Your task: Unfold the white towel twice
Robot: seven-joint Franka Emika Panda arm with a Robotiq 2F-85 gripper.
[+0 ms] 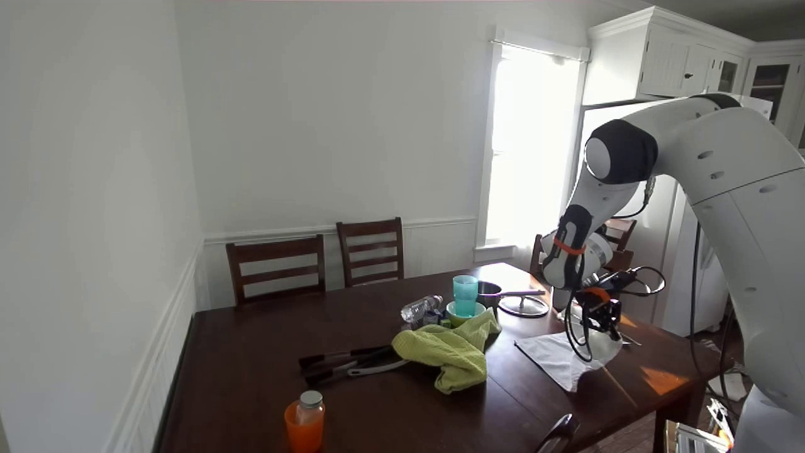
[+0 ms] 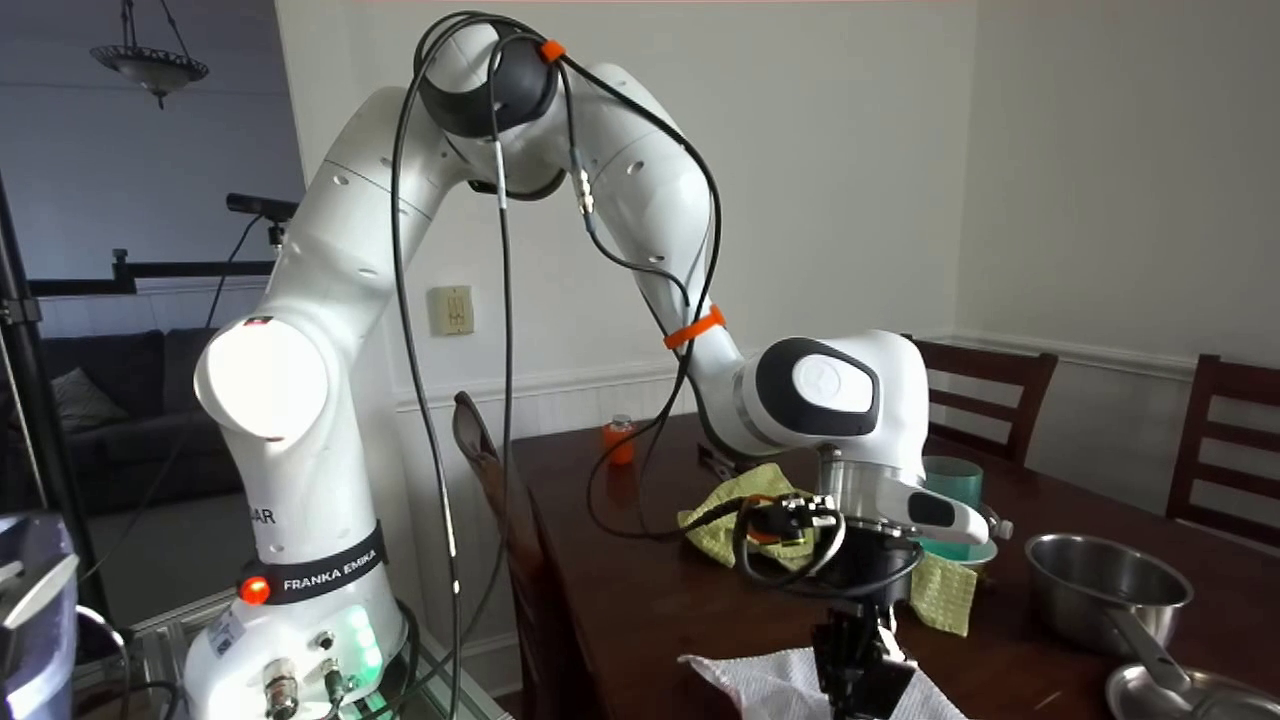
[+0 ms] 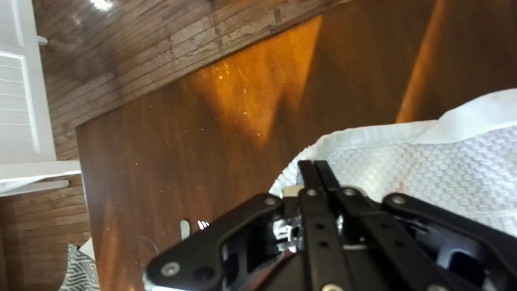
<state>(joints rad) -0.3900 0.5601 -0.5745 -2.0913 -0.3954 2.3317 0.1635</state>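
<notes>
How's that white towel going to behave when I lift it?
The white towel will probably sag, since its hem bends and curves. The bumpy texture suggests it won't be very slippery. It looks like thin cloth, so likely light.

A bright window breaks the pale wall, white cabinets near it; dark chairs stand by the table (sunlight streaks it orange), and the floor is planked.
</notes>
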